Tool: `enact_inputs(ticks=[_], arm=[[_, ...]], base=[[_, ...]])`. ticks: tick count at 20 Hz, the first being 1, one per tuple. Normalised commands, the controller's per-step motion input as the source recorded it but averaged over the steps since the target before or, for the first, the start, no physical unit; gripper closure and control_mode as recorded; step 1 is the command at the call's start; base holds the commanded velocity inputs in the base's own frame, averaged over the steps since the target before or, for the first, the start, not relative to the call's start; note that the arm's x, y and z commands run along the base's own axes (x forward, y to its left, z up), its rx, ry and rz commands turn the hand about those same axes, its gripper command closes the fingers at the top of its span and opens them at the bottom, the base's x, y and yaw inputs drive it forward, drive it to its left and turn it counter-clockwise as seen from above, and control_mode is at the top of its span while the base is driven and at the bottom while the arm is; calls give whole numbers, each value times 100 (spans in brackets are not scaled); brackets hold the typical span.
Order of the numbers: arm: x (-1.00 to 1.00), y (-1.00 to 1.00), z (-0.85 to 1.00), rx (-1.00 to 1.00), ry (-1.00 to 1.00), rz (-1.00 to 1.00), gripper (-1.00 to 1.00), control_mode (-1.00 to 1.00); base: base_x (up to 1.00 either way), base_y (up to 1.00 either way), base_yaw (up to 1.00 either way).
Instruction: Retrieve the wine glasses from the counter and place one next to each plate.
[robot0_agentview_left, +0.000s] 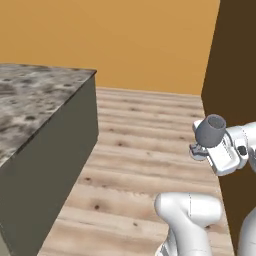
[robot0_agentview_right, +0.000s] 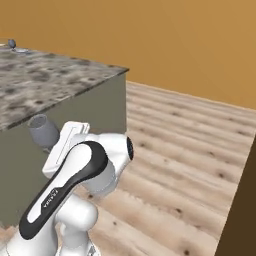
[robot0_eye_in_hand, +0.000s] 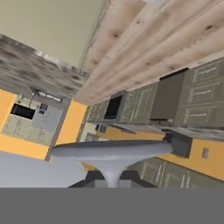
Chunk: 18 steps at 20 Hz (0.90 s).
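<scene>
An orange wall (robot0_agentview_left: 125, 40) is seen across the back of both base views, with a pale plank floor (robot0_agentview_left: 150, 150) spread below it. A dark brown panel (robot0_agentview_left: 235, 65) is stood at the right edge of the left base view. A broad block with a grey speckled stone top (robot0_agentview_right: 45, 85) and olive-grey sides (robot0_agentview_left: 55, 165) is seen at the left in both base views; this is the island table, and it is stood just beside the arm. The white arm (robot0_agentview_right: 75, 185) is raised in front of it.

A grey stemmed wine glass (robot0_agentview_left: 211, 131) is held at the end of the arm, clear of the table and above the floor. In the left base view its bowl is tipped up and to the right, the open mouth turned toward the wall, and its round base (robot0_eye_in_hand: 109, 151) is pressed close to the hand. In the hand view that base is seen as a wide grey disc, with the stem run down from it between the jaws, which are closed on the stem. The gripper (robot0_eye_in_hand: 112, 183) is only partly seen at the bottom of that view.

A second small grey glass (robot0_agentview_right: 11, 44) is stood far off on the stone top, at the upper left of the right base view.
</scene>
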Motion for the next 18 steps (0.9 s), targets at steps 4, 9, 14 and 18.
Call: enact_inputs(ticks=[4,9,14,18], arm=[[0,0,0,0,0,0,100,100],[0,0,0,0,0,0,100,100],[0,0,0,0,0,0,100,100],[0,0,0,0,0,0,100,100]], base=[[73,-100,36],[96,-100,28],[100,-100,24],[100,-100,26]])
